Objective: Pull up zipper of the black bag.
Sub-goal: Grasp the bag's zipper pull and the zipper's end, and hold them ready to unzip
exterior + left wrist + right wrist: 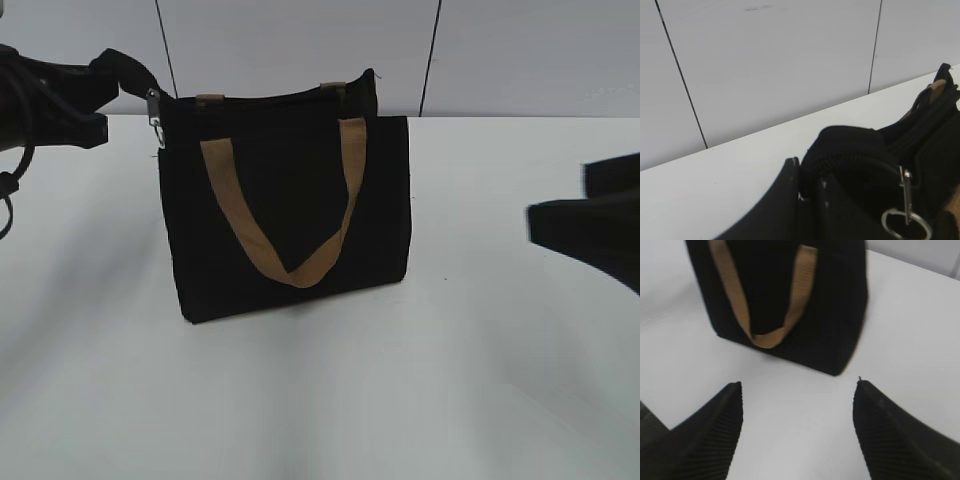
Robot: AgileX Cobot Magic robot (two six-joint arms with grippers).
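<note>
the black bag (285, 215) stands upright on the white counter (450, 380), nearer the back edge than the front and somewhat left of the counter's middle. 1 tan strap handle (290, 210) hangs down flat against its front face in a loop; the tan ends of the 2nd handle (210, 99) show along the top edge behind.

the zipper (280, 97) runs along the bag's top edge. its silvery metal pull (155, 108) sits at the top left corner of the bag, the end toward the counter's left edge. in the left wrist view the pull (906, 192) hangs with a ring at its lower end, just beside a bunched fold of black fabric.

the left gripper (118, 82) is at that same top left corner. its fingers (790, 195) are pressed together on the bunched fabric at the zipper end; the exact contact point is dark and hard to separate from the bag.

the right gripper (797, 395) hovers above bare counter toward the right edge, well apart from the bag. its 2 fingers (715, 430) are spread wide with nothing between them, pointing toward the bag's front face.
</note>
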